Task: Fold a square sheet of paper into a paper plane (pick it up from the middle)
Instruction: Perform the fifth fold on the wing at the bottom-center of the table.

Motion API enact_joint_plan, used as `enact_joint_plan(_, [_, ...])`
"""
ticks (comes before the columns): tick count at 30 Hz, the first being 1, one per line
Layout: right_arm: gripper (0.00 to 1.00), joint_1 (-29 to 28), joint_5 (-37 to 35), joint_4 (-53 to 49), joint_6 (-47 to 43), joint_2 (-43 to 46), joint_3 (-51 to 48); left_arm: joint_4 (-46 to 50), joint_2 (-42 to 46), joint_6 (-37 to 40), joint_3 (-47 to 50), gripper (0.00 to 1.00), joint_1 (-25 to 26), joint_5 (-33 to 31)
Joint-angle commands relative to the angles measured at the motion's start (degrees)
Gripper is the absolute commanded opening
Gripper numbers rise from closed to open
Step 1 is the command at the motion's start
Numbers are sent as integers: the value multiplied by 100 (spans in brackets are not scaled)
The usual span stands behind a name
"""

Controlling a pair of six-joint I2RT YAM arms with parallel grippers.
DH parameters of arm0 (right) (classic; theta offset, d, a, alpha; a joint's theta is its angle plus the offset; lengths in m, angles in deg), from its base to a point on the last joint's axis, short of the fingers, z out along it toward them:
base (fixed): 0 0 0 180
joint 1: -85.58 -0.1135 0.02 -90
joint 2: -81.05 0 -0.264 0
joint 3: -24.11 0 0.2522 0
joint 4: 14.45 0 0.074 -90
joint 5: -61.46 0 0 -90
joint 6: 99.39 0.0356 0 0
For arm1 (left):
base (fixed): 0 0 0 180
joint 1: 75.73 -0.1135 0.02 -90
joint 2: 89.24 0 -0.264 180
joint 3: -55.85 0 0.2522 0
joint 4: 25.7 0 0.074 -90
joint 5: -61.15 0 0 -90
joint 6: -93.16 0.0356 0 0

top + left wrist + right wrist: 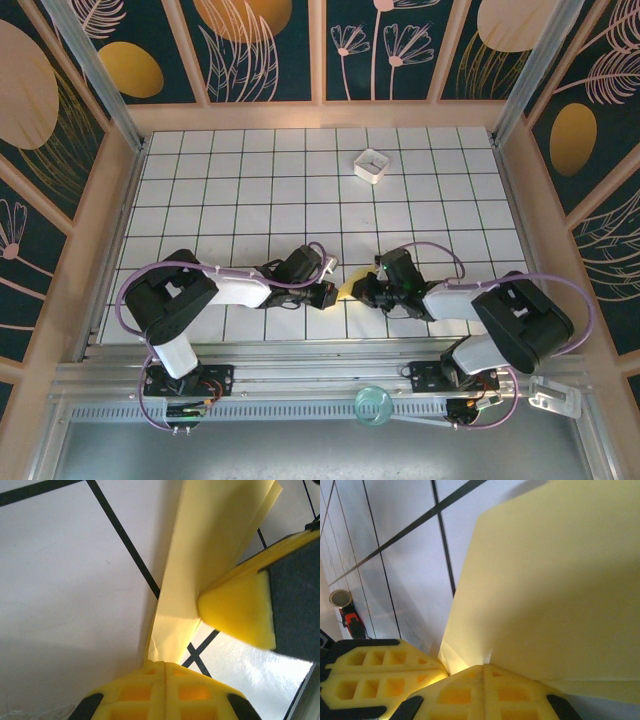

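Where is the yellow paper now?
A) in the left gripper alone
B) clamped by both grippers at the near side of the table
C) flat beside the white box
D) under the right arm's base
B: the yellow paper is pinched by the shut left gripper and right gripper, far from the white box.

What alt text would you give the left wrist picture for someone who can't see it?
Folded yellow paper rises from the left gripper, shut on it at the bottom edge. A second yellow pad juts in from the right and touches the paper, above a white table with black grid lines.
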Motion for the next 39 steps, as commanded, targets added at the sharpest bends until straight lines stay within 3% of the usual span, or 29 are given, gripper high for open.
enact_joint_plan(1, [5,364,-419,-809,-63,125,-38,725,-281,185,250,0,-27,-352])
enact_joint_plan(8, [6,203,230,-86,-220,556,20,725,-295,158,213,0,-25,-339])
enact_joint_plan(16, [6,-236,373,668,26,-185,179,725,-302,142,211,0,-29,-342])
enact_joint_plan(21, [6,-239,258,558,-7,-453,227,727,-306,126,204,0,-30,-339])
enact_joint_plan(29, [5,360,-97,-209,-288,-175,-46,769,-323,168,283,0,-25,-374])
enact_joint_plan(39, [3,1740,-444,-836,-664,411,-496,769,-300,133,314,0,-24,-410])
